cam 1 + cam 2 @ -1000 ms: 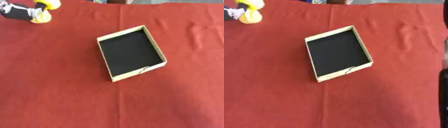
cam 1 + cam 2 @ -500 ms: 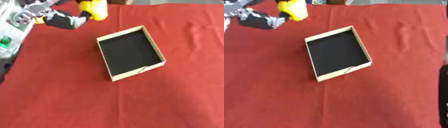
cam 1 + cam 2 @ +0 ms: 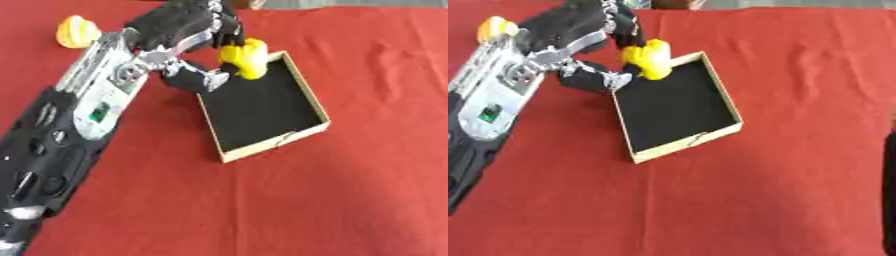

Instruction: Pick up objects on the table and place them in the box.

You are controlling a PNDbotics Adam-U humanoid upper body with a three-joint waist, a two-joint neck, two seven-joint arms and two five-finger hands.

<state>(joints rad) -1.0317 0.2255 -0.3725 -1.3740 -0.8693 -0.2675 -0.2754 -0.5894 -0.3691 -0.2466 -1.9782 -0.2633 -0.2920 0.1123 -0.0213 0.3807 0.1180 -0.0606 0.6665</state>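
The left hand (image 3: 188, 35) pinched a yellow object (image 3: 242, 58) over the box (image 3: 308, 97)'s far corner, where releasing risked it catching the rim.

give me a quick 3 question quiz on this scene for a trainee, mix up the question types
1. True or false: the left hand holds the yellow object over the far end of the box.
2. Multiple choice: what else lies on the red cloth? A) a blue cup B) a second yellow-orange object near the far left C) a pair of scissors
3. Fill in: the inside of the box is coloured ____.

Key: 1 true; 2 B; 3 black
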